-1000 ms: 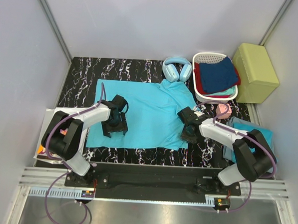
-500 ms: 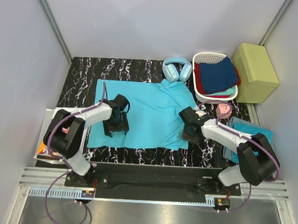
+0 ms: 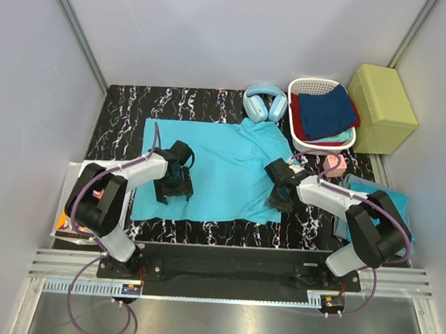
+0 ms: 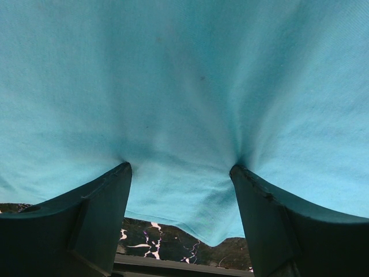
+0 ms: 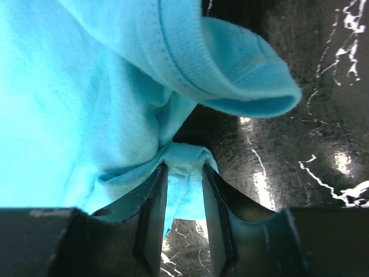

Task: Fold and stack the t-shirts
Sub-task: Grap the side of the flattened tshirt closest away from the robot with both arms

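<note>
top view, left arm: reaching inward, left gripper (image 3: pixel 175 188) pointing down onto the near-left part of the t-shirt (image 3: pixel 223 163), which is lying spread on the table (image 3: pixel 120 132).
top view, right arm: bending inward, right gripper (image 3: pixel 280 198) sitting at the t-shirt's near-right edge.
top view, hidden: the right fingertips are hiding under the wrist.
left wrist view: fingers (image 4: pixel 98 208) standing wide apart, tips pressing into the cloth.
right wrist view: jaws nearly together, pinching a bunched fold of the t-shirt's edge; a rolled hem (image 5: pixel 230 69) is lying just beyond.

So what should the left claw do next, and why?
Probably close the left gripper on the turquoise t-shirt. Its jaws stand open, tips pressed into the cloth near its edge, while the right gripper pinches a bunch of cloth at the other side. Both need a hold before folding.
</note>
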Tool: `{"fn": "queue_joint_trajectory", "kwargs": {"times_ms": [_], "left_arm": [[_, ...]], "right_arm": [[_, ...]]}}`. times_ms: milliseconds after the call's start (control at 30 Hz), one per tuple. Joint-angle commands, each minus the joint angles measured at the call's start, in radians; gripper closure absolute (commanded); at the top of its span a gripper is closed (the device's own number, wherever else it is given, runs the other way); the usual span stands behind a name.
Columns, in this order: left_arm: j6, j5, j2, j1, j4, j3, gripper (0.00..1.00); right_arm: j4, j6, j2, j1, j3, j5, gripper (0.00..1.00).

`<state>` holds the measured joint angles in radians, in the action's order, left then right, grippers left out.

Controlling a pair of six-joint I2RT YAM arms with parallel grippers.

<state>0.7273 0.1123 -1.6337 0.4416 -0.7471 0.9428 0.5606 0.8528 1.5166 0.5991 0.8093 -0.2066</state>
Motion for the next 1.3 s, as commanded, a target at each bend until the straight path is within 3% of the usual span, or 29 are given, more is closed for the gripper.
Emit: {"fn": "queue_joint_trajectory", "kwargs": {"times_ms": [0, 233, 367, 433, 600, 1267], "left_arm": [[0.001, -0.016, -0.011, 0.008, 0.015, 0.005, 0.25], [0.003, -0.019, -0.011, 0.008, 0.015, 0.005, 0.25], [0.003, -0.014, -0.002, 0.008, 0.015, 0.002, 0.25], [0.004, -0.016, -0.003, 0.008, 0.015, 0.002, 0.25], [0.012, -0.017, -0.005, 0.011, 0.017, 0.002, 0.25], [0.023, -0.014, -0.009, 0.028, 0.012, 0.014, 0.25]], "right_arm": [[-0.045, 0.011, 0.005, -0.005, 0.016, 0.024, 0.64], [-0.03, 0.009, -0.022, -0.005, 0.013, 0.01, 0.86], [-0.01, 0.009, -0.05, -0.005, 0.005, -0.002, 0.89], [-0.001, 0.008, -0.061, -0.005, 0.002, -0.007, 0.89], [0.019, 0.002, -0.087, -0.005, 0.004, -0.016, 0.74], [-0.004, -0.015, -0.041, -0.005, -0.002, -0.007, 0.84]]}}
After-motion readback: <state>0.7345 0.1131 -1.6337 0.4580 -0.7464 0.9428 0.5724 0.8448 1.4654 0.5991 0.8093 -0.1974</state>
